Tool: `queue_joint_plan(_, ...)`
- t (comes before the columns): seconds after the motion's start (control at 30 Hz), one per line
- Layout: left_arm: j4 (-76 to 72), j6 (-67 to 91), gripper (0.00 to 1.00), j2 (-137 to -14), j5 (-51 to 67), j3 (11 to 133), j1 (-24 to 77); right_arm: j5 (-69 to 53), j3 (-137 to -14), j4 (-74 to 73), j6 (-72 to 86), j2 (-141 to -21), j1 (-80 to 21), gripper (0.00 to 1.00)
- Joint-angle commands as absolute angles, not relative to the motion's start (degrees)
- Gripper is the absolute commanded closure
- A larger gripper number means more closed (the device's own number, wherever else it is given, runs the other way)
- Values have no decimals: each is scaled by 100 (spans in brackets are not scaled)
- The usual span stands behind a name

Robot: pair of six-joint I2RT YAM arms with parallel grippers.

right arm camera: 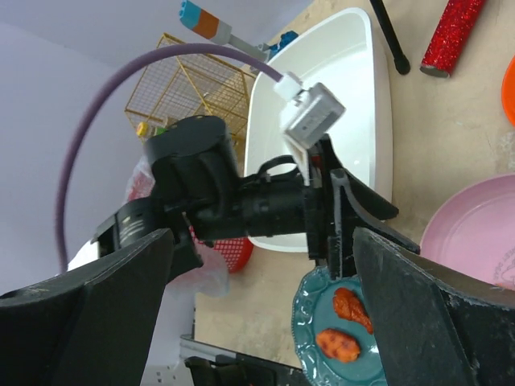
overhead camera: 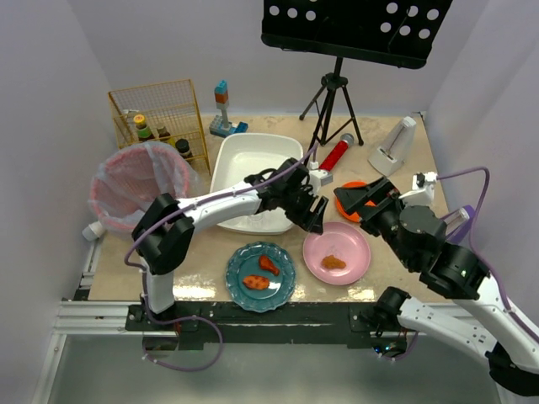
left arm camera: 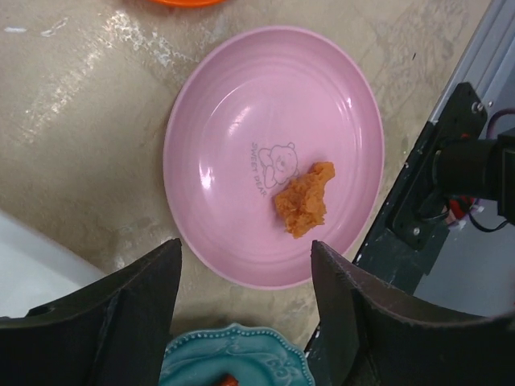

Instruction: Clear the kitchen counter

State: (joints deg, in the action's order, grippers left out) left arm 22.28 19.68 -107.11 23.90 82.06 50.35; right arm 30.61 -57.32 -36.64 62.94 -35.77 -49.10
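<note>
The kitchen counter [overhead camera: 202, 268] fills the centre of the top view. The left gripper [left arm camera: 245, 322] is open and empty. Its fingers [left arm camera: 113, 322] stand at the lower edge of the wrist view, with the rim of the pink plate [left arm camera: 241, 129] between them. The plate carries one orange food piece [left arm camera: 303, 199]. The right gripper [right arm camera: 265, 322], right of centre in the top view, is spread wide and holds nothing. It sits over what appears to be an orange dish [overhead camera: 357, 186], mostly hidden. The teal plate [overhead camera: 260, 275] lies at lower centre.

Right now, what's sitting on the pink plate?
One orange, crumbly food piece lies on the pink plate, just beside its printed bear logo. Nothing else shows on the plate. Whatever is directly under the piece is covered by it.
</note>
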Motion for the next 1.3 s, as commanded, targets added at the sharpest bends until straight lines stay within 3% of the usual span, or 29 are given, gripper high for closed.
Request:
queue_joint_plan(0.0, 1706, 1477, 31, -10959, 2733, 8490, 5115, 3270, -5924, -3630, 5994, -3366, -4896, 2)
queue_joint_plan(0.8, 2013, 1406, 27, -12032, 1240, 9000, 5124, 2997, -5625, -3621, 5915, -3164, -4896, 2)
queue_joint_plan(1.27, 2303, 1231, 28, -12700, 1423, 9510, 5212, 3015, -5537, -3665, 5915, -3041, -4896, 2)
